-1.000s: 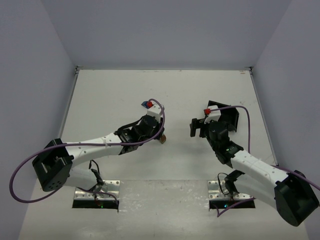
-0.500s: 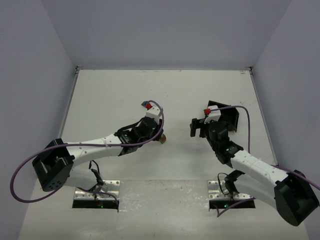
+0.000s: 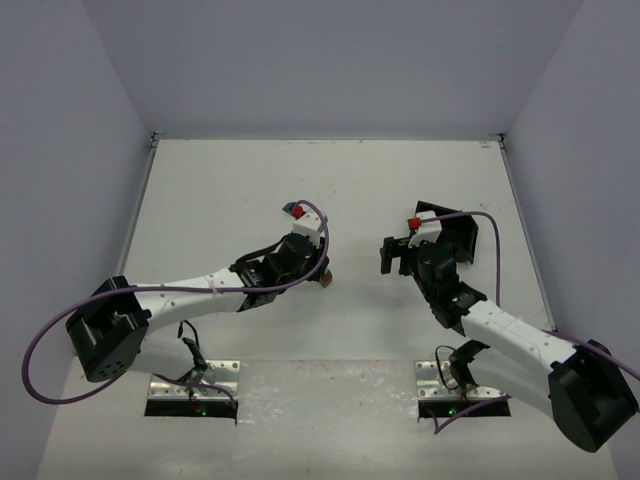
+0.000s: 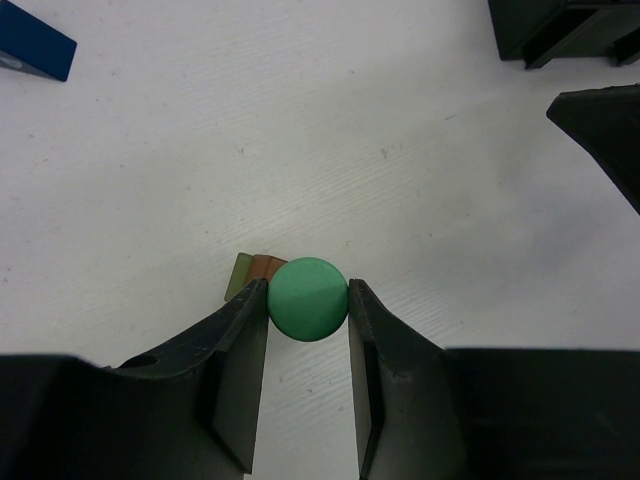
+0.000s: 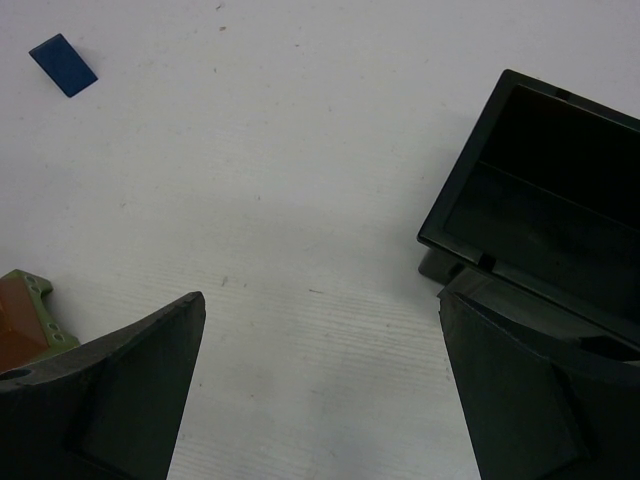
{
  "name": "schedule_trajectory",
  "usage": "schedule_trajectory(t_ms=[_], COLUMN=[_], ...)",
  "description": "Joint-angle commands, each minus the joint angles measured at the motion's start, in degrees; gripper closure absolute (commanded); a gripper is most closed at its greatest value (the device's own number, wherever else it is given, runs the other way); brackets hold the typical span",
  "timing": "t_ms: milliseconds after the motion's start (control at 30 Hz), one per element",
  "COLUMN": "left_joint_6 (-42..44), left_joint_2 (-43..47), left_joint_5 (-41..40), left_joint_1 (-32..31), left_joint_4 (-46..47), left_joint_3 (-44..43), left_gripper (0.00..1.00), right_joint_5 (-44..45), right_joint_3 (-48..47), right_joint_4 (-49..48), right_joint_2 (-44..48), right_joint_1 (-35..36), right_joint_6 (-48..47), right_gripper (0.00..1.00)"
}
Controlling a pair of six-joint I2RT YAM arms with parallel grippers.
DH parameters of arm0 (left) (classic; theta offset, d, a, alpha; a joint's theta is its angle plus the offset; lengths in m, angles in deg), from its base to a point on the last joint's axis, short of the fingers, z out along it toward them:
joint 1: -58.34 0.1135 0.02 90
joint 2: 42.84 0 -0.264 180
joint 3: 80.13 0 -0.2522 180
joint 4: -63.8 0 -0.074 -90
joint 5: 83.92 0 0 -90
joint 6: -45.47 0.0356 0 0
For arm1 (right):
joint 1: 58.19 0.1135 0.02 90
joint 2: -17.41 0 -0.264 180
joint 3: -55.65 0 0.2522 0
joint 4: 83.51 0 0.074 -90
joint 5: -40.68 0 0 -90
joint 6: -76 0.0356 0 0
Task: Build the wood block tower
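In the left wrist view my left gripper is shut on the mint-green cylinder, seen end-on, with a finger touching each side. Right under it are a brown-orange block and an olive block; I cannot tell whether the cylinder rests on them. From above, the left gripper covers this stack. A blue block lies apart on the table and also shows in the right wrist view. My right gripper is open and empty, to the right of the stack.
A black square tray stands just right of the right gripper, tilted, and also shows from above. White walls enclose the table on three sides. The right gripper's finger reaches into the left wrist view.
The left gripper with the cylinder has shifted very slightly over the stack. The right arm has not moved.
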Motion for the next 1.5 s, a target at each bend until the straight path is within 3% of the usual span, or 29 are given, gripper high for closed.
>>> schedule_trajectory(t_ms=[0, 1100, 1333, 1467], left_joint_6=[-0.07, 0.64, 0.81, 0.82], left_joint_2=[-0.66, -2.88, -3.3, -3.37], left_joint_5=[-0.66, -1.91, -0.06, -0.09], left_joint_1=[-0.52, -0.52, -0.52, -0.52], left_joint_4=[2.57, 2.07, 2.06, 1.87], left_joint_3=[-0.35, -2.24, -2.23, -2.23], left_gripper=[0.99, 0.88, 0.73, 0.73], right_joint_5=[0.56, -1.19, -1.52, -1.56], right_joint_3=[0.03, 0.08, 0.08, 0.03], right_joint_4=[-2.88, -3.15, -3.22, -3.18], right_joint_2=[0.71, 1.05, 0.85, 0.71], right_joint_1=[0.01, -0.03, -0.04, 0.0], right_joint_6=[-0.27, -0.81, -1.04, -0.97], right_gripper=[0.01, 0.01, 0.01, 0.01])
